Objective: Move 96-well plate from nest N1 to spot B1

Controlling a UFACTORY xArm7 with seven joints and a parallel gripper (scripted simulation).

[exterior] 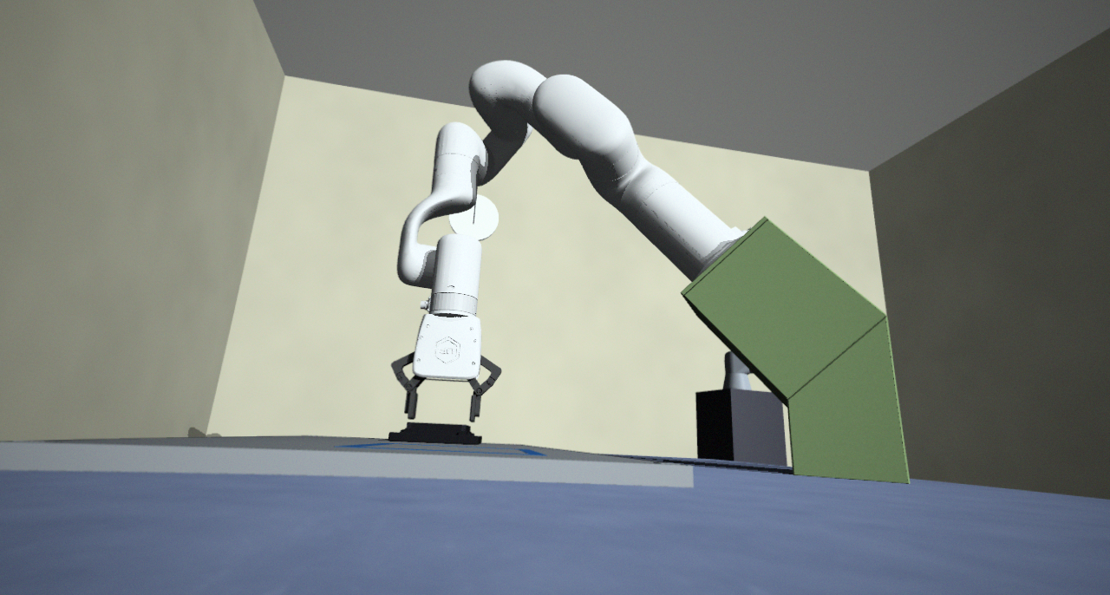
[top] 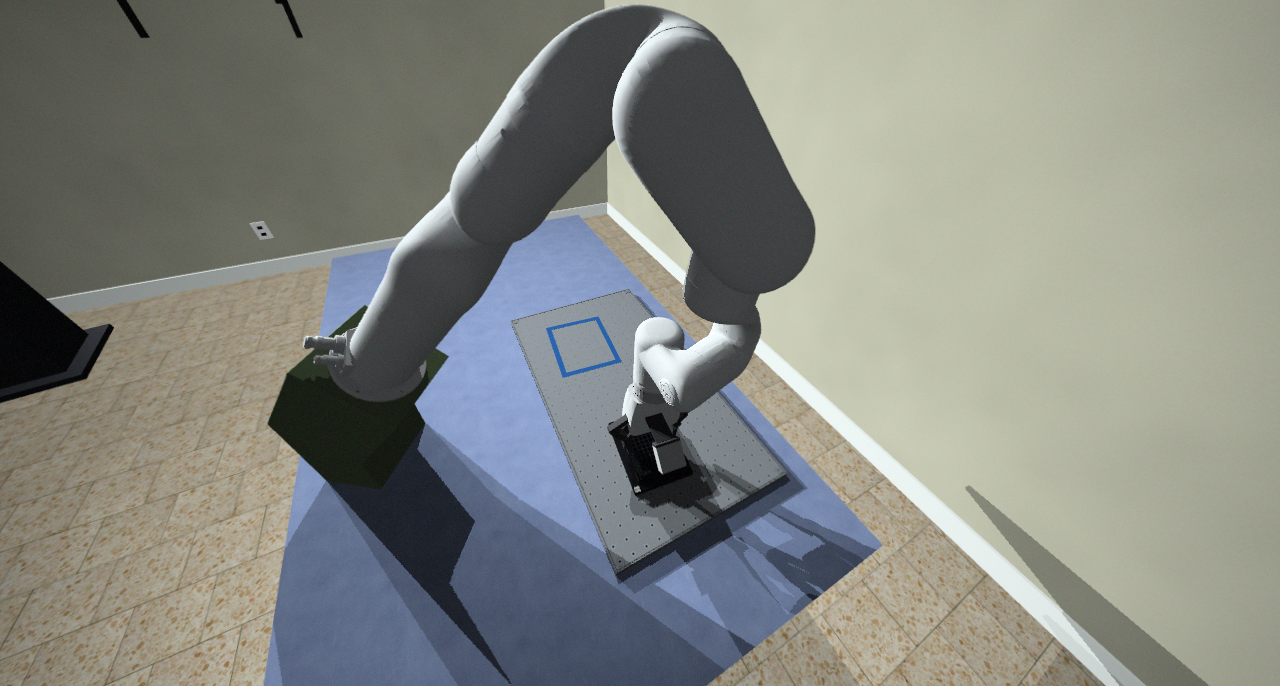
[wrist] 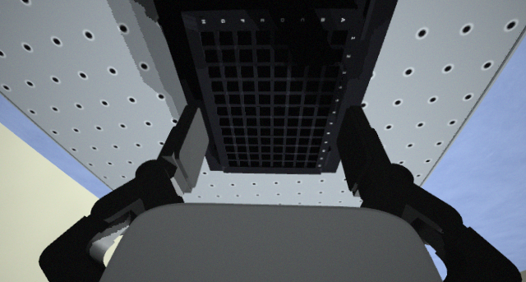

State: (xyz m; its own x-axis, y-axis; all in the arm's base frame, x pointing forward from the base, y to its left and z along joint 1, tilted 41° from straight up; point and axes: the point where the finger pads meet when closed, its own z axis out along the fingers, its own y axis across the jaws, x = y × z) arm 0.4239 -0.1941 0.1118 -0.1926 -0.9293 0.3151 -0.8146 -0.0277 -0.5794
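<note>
Hand (exterior: 440, 418) fully open, empty, straddling plate (wrist: 269, 93) at lower frame; grasp, carry to blue outline (top: 582, 345) remain.
</note>
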